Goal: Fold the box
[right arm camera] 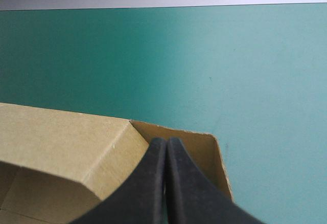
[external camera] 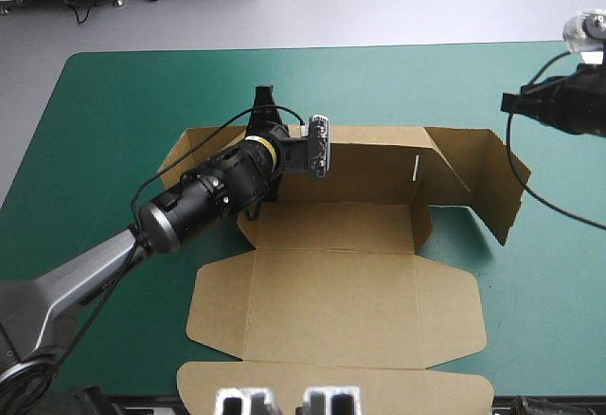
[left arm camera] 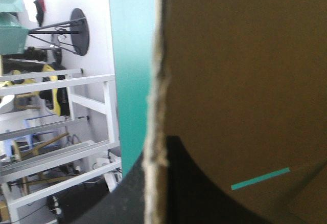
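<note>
— What do we see at the left gripper [external camera: 264, 102]?
— Its black fingers [left arm camera: 196, 193] are clamped on the box [external camera: 331, 230]. One sits on each side of the raised back wall [external camera: 369, 164], near its left end.
— And the right gripper [right arm camera: 166, 144]?
— We find its fingers pressed together in one point, near the box's upright right flap [external camera: 497, 183].
— Where does the box lie?
— We see it in the middle of the teal-green table [external camera: 114, 102], with its lid [external camera: 331, 311] flat toward the near edge.
</note>
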You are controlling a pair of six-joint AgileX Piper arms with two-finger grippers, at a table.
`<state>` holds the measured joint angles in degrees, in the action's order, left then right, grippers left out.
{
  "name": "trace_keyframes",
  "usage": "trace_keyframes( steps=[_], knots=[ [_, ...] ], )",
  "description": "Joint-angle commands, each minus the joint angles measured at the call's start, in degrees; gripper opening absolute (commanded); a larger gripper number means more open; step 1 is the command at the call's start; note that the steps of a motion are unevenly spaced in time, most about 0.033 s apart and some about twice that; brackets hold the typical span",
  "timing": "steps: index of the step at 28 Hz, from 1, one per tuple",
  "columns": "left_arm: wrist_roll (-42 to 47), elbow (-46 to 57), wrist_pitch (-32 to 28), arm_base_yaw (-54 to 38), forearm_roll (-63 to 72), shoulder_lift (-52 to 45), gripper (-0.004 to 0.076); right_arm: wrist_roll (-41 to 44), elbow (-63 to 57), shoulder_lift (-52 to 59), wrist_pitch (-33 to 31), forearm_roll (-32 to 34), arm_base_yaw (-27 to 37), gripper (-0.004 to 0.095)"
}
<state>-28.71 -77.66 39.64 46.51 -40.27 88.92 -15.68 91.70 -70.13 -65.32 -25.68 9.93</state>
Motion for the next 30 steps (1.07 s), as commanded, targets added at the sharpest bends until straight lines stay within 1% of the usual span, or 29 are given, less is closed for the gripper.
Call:
trace_keyframes(
  steps=[1, 7, 10, 12, 17, 19, 23, 29, 30],
  knots=[
    [11.43, 4.6, -5.12, 2.59, -11.78, -3.78, -0.001, -0.3, 5.98, -5.67, -0.12, -4.47, -0.09, -0.0019],
    [31.79, 12.68, -5.49, 6.67, -34.39, -4.02, -0.001, -0.51, 11.71, -15.45, -3.28, -8.32, -0.09, -0.0019],
    [39.62, 14.94, -5.23, 7.84, -41.49, -4.02, -0.001, -0.51, 12.96, -19.45, -5.38, -10.05, -0.09, -0.0019],
    [41.66, 15.72, -5.05, 8.08, -42.83, -4.02, -0.001, -1.29, 12.96, -21.92, -6.07, -10.77, -0.09, -0.0018],
    [41.79, 15.82, -4.57, 8.08, -43.12, -4.02, -0.001, -1.29, 12.96, -26.37, -6.07, -10.92, -0.22, -0.0019],
    [42.41, 15.82, -3.72, 8.08, -43.29, -4.02, -0.001, -1.29, 12.96, -27.17, -6.12, -9.39, -0.83, -0.0019],
    [43.74, 15.82, -2.01, 8.08, -43.88, -4.02, -0.001, -0.48, 11.15, -27.15, -6.21, -5.04, -3.21, -0.0019],
    [44.9, 15.82, -1.44, 8.08, -44.28, -4.02, -0.001, -1.51, 3.88, -23.8, -6.21, -5.14, -5.13, -0.0019],
    [44.9, 15.82, -1.13, 8.08, -44.26, -4.02, -0.001, -1.62, 1.55, -22.24, -6.21, -3.86, -5.13, -0.0019]
  ],
)
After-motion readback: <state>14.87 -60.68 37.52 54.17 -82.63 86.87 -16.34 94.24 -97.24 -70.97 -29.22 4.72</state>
